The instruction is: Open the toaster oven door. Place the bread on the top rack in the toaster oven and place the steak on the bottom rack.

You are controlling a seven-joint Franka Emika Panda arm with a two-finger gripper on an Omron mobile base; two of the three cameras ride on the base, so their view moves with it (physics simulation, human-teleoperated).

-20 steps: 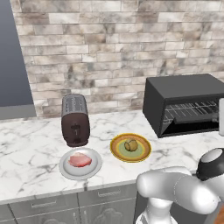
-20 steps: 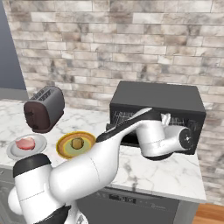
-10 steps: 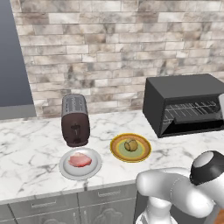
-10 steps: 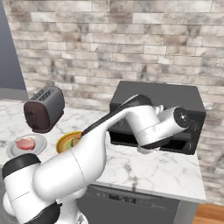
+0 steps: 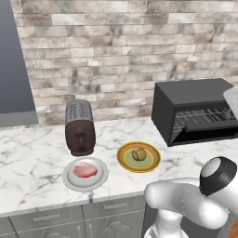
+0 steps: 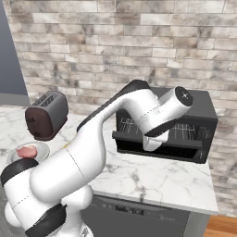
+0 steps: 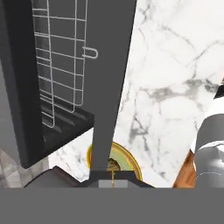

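The black toaster oven point(image 5: 195, 100) stands at the counter's right with its door point(image 5: 204, 136) only partly open. A silver wire rack point(image 5: 203, 115) shows inside; I cannot tell the top rack from the bottom rack. The bread point(image 5: 138, 154) sits on a yellow-rimmed green plate point(image 5: 125, 160), and the steak point(image 5: 84, 170) lies on a grey plate. My gripper point(image 6: 149, 144) hangs just in front of the open door point(image 6: 185, 151), shut with nothing in it. In the hand view the door point(image 7: 111, 78) runs edge-on past the rack point(image 7: 57, 65), with the bread point(image 7: 113, 165) far below.
A dark brown slot toaster point(image 5: 80, 126) stands behind the steak's plate point(image 5: 69, 179). A brick wall backs the marble counter point(image 5: 32, 162). My arm's elbow point(image 5: 217, 174) bulks at the counter's front right, beside the bread's plate.
The jaws have closed fully. The wrist has risen in front of the oven, and the door stays partly open.
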